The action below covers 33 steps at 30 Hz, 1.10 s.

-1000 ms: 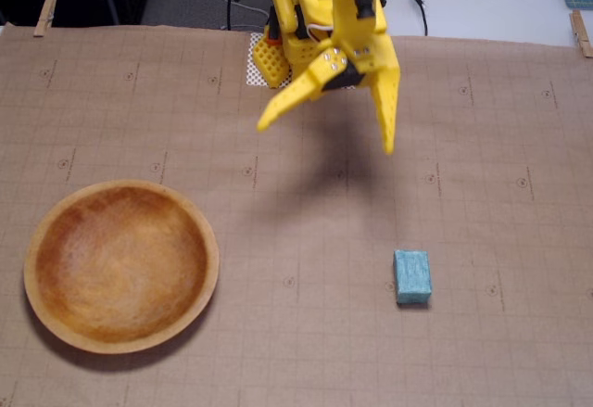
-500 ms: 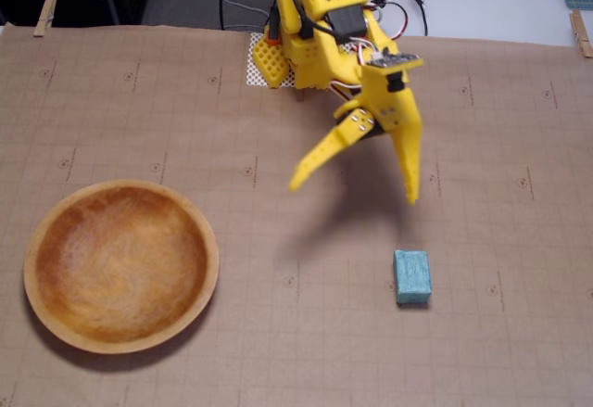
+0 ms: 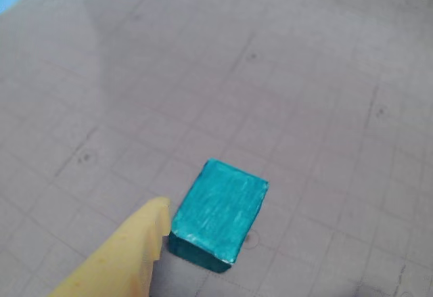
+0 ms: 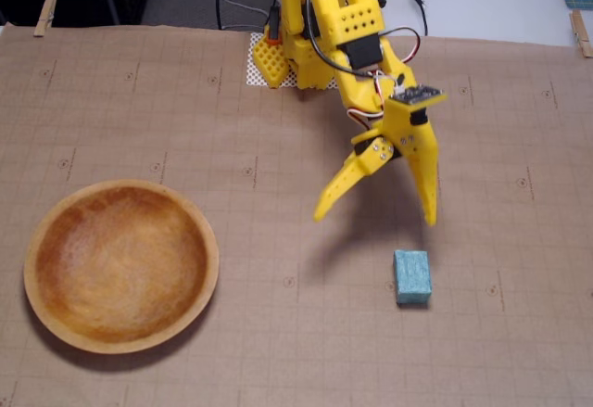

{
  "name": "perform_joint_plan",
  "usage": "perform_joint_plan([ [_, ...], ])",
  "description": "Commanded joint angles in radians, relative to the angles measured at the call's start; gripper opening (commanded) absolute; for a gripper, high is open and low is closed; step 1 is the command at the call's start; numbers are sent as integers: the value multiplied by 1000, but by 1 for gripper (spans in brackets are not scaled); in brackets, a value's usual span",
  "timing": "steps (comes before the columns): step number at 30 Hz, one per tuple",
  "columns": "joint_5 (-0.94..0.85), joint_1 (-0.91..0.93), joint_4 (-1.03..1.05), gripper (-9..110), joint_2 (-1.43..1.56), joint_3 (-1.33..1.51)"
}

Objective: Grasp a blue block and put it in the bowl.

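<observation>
While the jaws gape wide and empty, the claw point(image 4: 375, 217) hangs above the mat point(image 4: 278, 333), just short of the block point(image 4: 412, 276). From the wrist view one yellow fingertip point(image 3: 145, 236) sits right beside the block point(image 3: 218, 216), apparently not touching. It's the approach step: the block lies flat on the mat, well apart from the bowl point(image 4: 121, 266) away on the left of the fixed view. Next call, by the look of it: drop lower, straddle the block, then squeeze.

No writing, label, brand or number can be read anywhere; the brown gridded mat point(image 4: 278, 333) on the desk carries only faint lines and small round marks.
</observation>
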Motion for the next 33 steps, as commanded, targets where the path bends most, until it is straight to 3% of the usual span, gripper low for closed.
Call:
perform_joint_plan([
  [1, 6, -6, -63, 63, -46, -74],
  [33, 61, -104, -143, 63, -420, -282],
])
